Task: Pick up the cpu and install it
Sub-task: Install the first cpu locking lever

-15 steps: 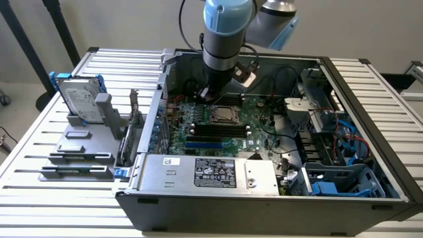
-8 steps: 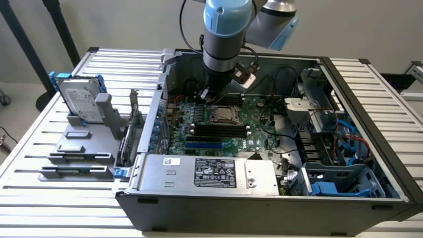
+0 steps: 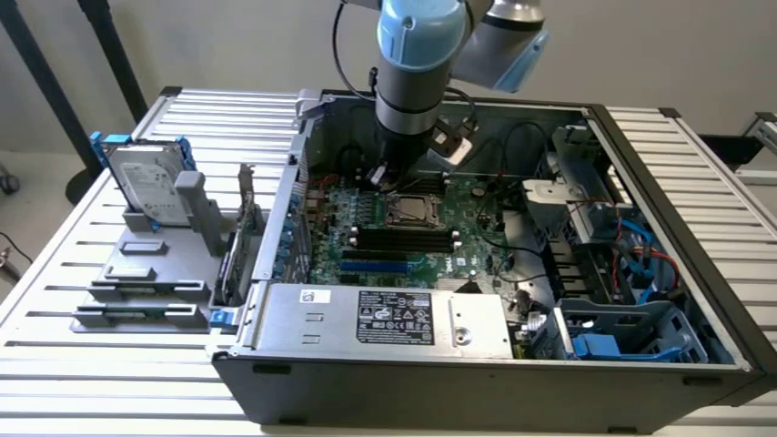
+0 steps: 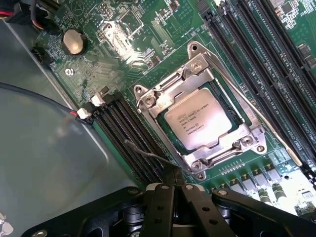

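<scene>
The cpu (image 4: 200, 118), a small silvery square chip with printed text, lies flat in the metal socket frame (image 4: 148, 101) on the green motherboard (image 4: 123, 39). In the exterior view the cpu (image 3: 413, 211) sits mid-board inside the open computer case (image 3: 680, 237). My gripper (image 4: 173, 178) is shut, its black fingers pressed together with nothing between them, and it hovers just off one corner of the socket. A thin metal lever (image 4: 145, 152) of the socket runs right by the fingertips. The gripper (image 3: 388, 180) hangs low over the board, just behind the socket.
Black memory slots (image 4: 276, 64) flank the socket on both sides. A labelled silver power-supply box (image 3: 388, 319) fills the case's front. A hard drive in a blue bracket (image 3: 146, 182) stands on a grey fixture at the exterior view's left. Cables and drive bays (image 3: 607, 246) crowd the right.
</scene>
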`<state>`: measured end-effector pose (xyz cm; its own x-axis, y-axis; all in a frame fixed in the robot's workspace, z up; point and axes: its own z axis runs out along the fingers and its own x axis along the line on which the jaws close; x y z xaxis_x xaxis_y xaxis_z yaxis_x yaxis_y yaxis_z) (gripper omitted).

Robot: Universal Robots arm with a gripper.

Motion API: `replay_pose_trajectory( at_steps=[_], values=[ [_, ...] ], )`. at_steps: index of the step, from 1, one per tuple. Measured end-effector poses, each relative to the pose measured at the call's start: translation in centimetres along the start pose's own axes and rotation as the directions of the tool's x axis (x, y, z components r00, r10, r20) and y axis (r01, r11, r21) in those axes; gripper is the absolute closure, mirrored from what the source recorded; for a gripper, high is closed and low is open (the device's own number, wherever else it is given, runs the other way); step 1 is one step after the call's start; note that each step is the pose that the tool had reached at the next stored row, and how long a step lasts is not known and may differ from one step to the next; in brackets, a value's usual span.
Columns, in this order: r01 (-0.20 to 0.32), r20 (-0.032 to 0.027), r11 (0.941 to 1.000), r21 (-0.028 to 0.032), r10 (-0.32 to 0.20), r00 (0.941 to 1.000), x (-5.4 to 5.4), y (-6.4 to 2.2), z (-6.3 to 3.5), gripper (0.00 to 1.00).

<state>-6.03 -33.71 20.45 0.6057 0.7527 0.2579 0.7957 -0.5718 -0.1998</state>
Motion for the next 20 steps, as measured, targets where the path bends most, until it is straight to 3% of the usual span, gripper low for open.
replay_pose_trajectory(
  at_steps=[14,20],
  values=[
    [0.001,0.0048,1.0,-0.003,-0.001,1.0,0.4,1.12,0.92,0.89],
    [-0.001,0.0082,1.0,0.0018,0.001,1.0,0.5,1.06,0.95,0.89]
  ],
)
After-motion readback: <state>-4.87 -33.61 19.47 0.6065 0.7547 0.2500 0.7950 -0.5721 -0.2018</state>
